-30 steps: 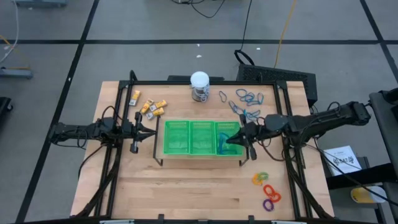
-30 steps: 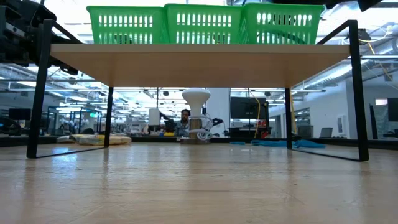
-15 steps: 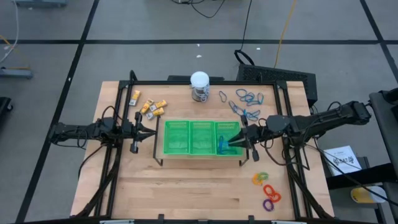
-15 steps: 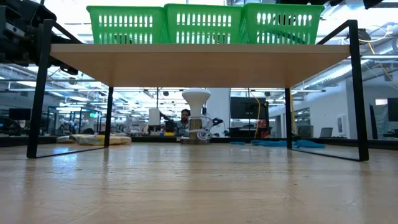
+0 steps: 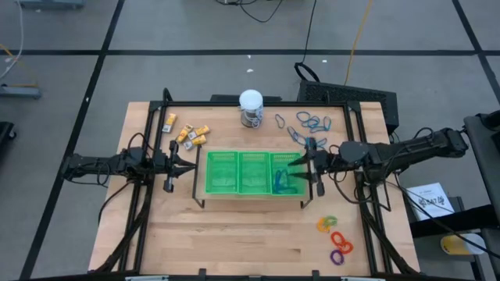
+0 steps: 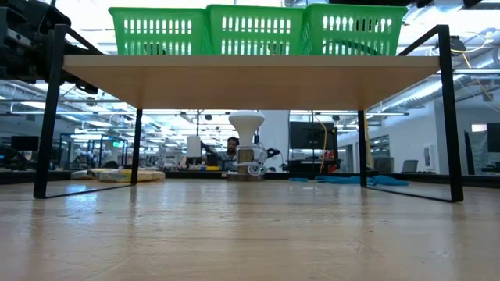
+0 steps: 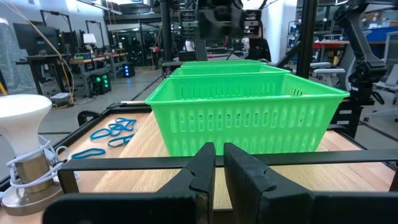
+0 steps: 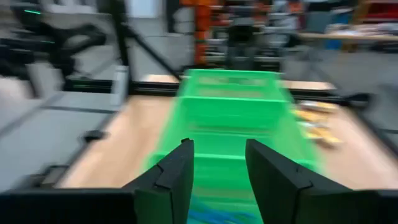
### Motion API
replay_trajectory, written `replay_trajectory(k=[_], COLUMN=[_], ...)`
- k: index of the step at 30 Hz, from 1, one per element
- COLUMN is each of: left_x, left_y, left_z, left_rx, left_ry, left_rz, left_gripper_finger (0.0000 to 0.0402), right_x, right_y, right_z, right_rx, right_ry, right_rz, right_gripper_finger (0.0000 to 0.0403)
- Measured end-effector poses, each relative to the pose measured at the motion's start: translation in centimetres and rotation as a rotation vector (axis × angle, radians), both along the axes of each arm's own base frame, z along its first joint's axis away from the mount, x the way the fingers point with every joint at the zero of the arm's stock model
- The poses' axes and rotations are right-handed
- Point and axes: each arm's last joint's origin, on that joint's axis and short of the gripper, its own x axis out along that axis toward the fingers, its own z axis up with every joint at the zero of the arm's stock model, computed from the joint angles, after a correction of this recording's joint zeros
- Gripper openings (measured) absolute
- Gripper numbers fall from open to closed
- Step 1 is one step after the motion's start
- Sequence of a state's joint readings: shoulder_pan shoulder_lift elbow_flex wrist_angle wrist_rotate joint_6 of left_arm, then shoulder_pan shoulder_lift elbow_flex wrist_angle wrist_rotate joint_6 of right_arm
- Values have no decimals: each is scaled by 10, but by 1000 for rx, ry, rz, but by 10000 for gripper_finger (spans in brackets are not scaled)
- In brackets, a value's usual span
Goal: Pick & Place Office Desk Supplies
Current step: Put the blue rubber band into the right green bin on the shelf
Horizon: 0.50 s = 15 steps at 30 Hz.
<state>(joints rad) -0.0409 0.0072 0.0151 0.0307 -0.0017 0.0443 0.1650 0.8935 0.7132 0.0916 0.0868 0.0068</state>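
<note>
right gripper (image 5: 306,167) | jaws just parted, blue loops (image 5: 283,183) dropped ahead in tray (image 5: 238,190); you reach next (left gripper (image 7: 219,163) shut)

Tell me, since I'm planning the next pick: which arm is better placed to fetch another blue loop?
Right, probably. The right gripper is open at the tray's right compartment, and the loose blue loops lie just behind it on that side. The left gripper waits shut across the tray, near the yellow pieces.

The right gripper (image 5: 307,166) sits open over the right end of the green tray (image 5: 251,172), where blue loops (image 5: 283,183) lie, in the middle of the tabletop (image 5: 242,234).
</note>
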Motion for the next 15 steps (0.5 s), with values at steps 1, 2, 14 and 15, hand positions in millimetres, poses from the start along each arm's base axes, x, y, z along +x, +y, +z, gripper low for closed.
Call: replay_trajectory(k=[1, 2, 14, 15], left_x=[0, 0, 0, 0], left_y=[0, 0, 0, 0], left_z=[0, 0, 0, 0], left_rx=[0, 0, 0, 0], left_ry=[0, 0, 0, 0], left_rz=[0, 0, 0, 0], left_gripper_finger=[45, 44, 45, 45], right_x=[-3, -7, -44, -45], right_y=[-3, -6, -46, -49], right_z=[1, 2, -18, -22], right_rx=[-14, -31, 4, 31], right_ry=[5, 9, 261, 289], right_rz=[-45, -100, -715, -750], right_gripper_finger=[139, 139, 149, 149])
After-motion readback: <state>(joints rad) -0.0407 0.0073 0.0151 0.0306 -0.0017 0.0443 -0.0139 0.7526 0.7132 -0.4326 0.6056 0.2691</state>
